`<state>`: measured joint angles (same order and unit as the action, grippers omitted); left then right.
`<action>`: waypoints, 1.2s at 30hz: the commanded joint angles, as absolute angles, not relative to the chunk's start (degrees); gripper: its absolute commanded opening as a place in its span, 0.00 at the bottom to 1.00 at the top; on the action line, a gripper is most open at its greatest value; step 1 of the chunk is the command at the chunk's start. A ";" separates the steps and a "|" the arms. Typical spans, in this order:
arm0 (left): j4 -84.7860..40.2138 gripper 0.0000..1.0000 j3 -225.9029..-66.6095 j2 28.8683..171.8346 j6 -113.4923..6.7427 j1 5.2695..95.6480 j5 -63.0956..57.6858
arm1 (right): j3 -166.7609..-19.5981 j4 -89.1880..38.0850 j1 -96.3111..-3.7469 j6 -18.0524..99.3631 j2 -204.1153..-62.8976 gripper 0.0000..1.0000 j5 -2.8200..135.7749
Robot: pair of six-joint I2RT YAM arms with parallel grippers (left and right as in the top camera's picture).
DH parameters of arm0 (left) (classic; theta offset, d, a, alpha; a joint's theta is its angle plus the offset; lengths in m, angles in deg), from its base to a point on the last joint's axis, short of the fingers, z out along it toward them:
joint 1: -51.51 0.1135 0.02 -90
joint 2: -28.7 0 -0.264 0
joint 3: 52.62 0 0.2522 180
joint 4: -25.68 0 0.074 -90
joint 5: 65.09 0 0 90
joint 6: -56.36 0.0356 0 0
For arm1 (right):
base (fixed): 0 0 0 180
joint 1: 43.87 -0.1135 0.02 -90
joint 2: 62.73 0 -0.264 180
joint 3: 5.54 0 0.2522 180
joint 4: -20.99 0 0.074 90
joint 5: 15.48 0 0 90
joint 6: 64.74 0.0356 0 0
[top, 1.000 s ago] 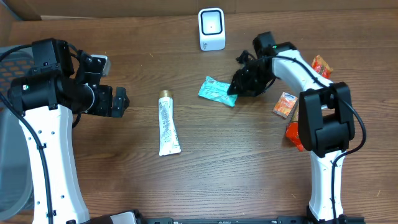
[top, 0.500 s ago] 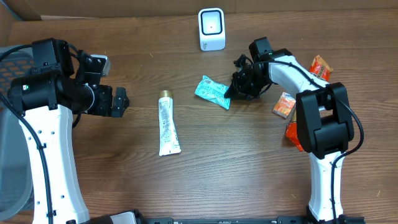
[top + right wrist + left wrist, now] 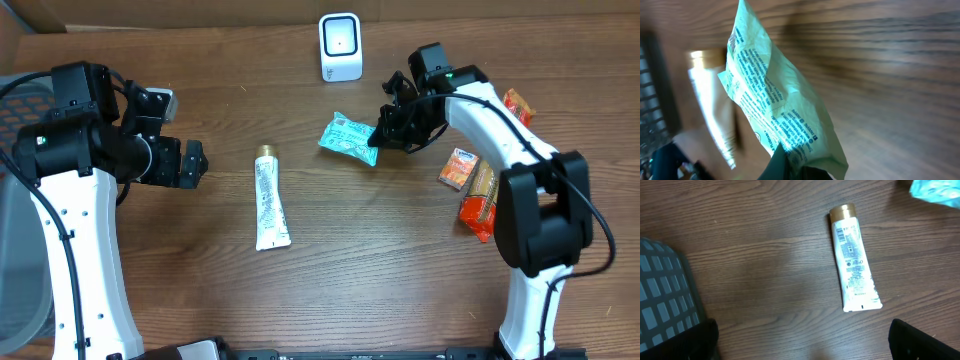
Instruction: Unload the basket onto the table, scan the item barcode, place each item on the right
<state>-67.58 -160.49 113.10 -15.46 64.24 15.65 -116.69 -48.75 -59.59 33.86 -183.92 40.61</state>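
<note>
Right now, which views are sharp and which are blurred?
Overhead: sharp, evenly lit, no strong glare. Left wrist: sharp on the white tube. Right wrist: the table is streaked with blur, while the teal packet is fairly sharp.

L end effector (image 3: pixel 196 163) jaws wide; R end effector (image 3: pixel 375 141) pinched closed, arm outstretched.
</note>
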 commanded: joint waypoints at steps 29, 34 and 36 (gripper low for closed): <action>-67.52 1.00 -160.92 112.60 -15.44 64.17 14.98 | -120.86 -61.45 -59.24 29.66 -166.85 0.04 44.98; -67.50 1.00 -160.92 112.60 -15.44 64.17 14.98 | -121.01 -61.45 -59.24 29.66 -166.85 0.04 45.20; -67.52 1.00 -160.92 112.60 -15.44 64.17 14.98 | -121.01 -61.45 -59.24 29.66 -166.85 0.04 45.20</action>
<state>-67.58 -160.49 113.10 -15.44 64.24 15.65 -119.03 -61.71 -59.59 30.12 -168.64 45.07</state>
